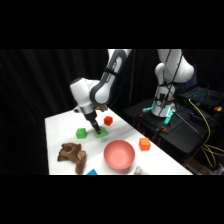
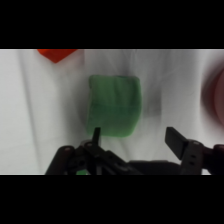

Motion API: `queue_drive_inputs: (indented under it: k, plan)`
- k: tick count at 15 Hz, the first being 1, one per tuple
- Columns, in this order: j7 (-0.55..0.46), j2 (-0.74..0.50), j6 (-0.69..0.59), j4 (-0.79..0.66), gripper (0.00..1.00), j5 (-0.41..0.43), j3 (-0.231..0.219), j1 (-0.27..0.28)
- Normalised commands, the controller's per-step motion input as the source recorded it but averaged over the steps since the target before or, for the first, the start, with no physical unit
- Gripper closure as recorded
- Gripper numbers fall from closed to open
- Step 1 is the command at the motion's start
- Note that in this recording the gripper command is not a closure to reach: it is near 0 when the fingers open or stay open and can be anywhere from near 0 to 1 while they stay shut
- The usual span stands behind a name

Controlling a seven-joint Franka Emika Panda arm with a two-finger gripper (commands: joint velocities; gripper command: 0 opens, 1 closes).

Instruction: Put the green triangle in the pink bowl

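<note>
Across the frame's lower half, one white table (image 1: 60, 125) carries one pink bowl (image 1: 119, 154) at lower centre. Just above it, the gripper (image 1: 97, 131), fingers spread wide, hovers over the one green triangle (image 2: 114, 106), untouched.

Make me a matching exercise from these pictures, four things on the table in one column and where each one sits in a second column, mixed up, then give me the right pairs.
Things:
1. green triangle
2. pink bowl
3. orange block
4. brown object

Places:
A. near the table's front left edge
B. just right of the bowl, by the table's right edge
C. directly under the hand
D. front middle of the table, empty

Pairs: 1-C, 2-D, 3-B, 4-A
</note>
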Motion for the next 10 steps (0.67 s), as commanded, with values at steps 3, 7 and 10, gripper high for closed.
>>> queue_drive_inputs:
  k: [3,7,10]
  plan:
    - [-0.16,-0.14,0.23,-0.26,0.00,0.125,0.061,-0.048]
    - [-0.16,-0.13,0.15,-0.16,0.00,0.043,0.007,-0.047]
    - [-0.18,-0.09,0.14,-0.14,0.00,0.023,-0.007,-0.063]
